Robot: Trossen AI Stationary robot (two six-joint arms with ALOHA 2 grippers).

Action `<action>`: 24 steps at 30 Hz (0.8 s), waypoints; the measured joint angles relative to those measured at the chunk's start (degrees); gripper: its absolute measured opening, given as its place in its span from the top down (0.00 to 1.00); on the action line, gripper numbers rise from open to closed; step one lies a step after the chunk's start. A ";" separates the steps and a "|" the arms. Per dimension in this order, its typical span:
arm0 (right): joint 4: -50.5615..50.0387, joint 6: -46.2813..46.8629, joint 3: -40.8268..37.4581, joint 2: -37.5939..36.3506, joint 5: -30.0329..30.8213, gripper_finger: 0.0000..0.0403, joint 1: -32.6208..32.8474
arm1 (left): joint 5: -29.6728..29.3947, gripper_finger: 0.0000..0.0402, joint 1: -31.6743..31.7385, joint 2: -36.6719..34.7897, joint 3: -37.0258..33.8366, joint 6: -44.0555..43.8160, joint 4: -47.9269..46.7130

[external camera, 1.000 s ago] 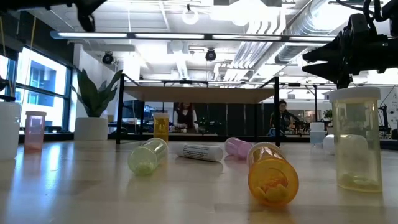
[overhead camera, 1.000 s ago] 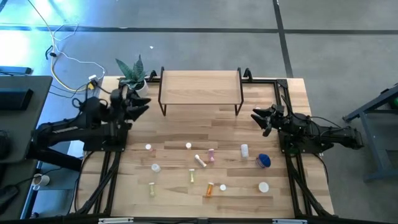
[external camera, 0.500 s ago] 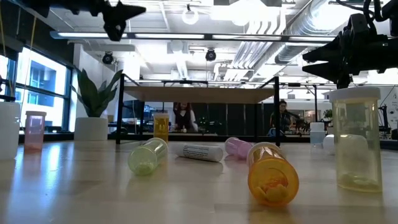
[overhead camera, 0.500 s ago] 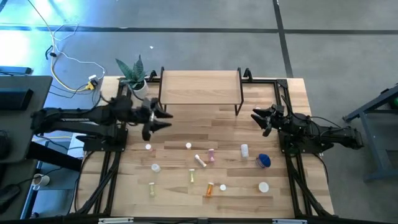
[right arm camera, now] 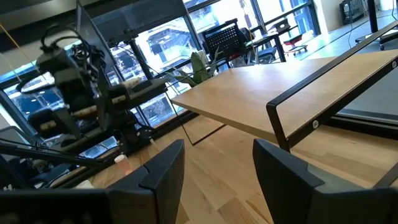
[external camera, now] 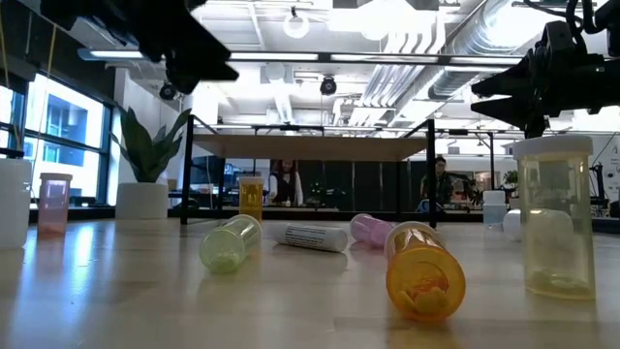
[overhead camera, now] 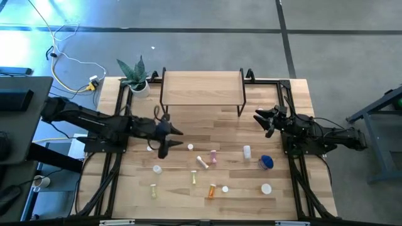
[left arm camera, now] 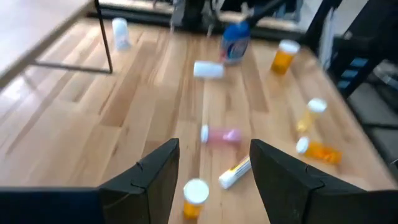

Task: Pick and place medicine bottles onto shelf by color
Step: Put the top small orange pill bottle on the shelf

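The small orange medicine bottle with a white cap [left arm camera: 195,198] stands upright on the light wooden counter [overhead camera: 207,122] directly ahead of the left gripper [left arm camera: 214,171], centred in the gap between its two dark fingers and a little below them; in the high view this is probably the white-capped bottle [overhead camera: 190,147] just off the gripper's tip [overhead camera: 171,135]. The fingers stand apart with nothing between them, which suits an approach to this bottle, the nearest one.

Just beyond it, seen past the left gripper, a white tube-shaped bottle [left arm camera: 235,173] lies on its side slightly to one side, and a pink bottle [left arm camera: 221,135] lies on its side a bit farther ahead. Farther still lie a white bottle on its side [left arm camera: 208,69], a larger blue bottle [left arm camera: 236,45] and several orange ones, all loose on the counter, so the sorting looks barely begun.

The low light-wood shelf on thin black legs [overhead camera: 202,88] stands at the counter's far edge, behind the left gripper's line of travel and bare on top. A potted green plant [overhead camera: 134,74] sits beside its left end.

The right gripper [overhead camera: 264,119] hangs near the shelf's right leg, close to a white bottle, its fingers parted and empty, apparently waiting.
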 joint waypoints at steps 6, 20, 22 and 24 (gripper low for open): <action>-0.01 0.00 -0.01 0.00 0.01 0.55 -0.01 | -2.88 0.53 -1.69 7.28 0.00 -0.01 4.63; 0.00 0.00 0.01 -0.01 0.00 0.55 0.00 | -3.15 0.53 -1.51 20.96 0.02 -2.09 11.59; -0.01 0.00 0.01 -0.02 0.01 0.55 0.01 | -3.15 0.53 -1.52 22.42 0.02 -2.10 12.14; -0.01 0.00 0.00 -0.02 -0.01 0.55 0.00 | -3.14 0.53 -1.51 23.74 0.02 -2.75 12.18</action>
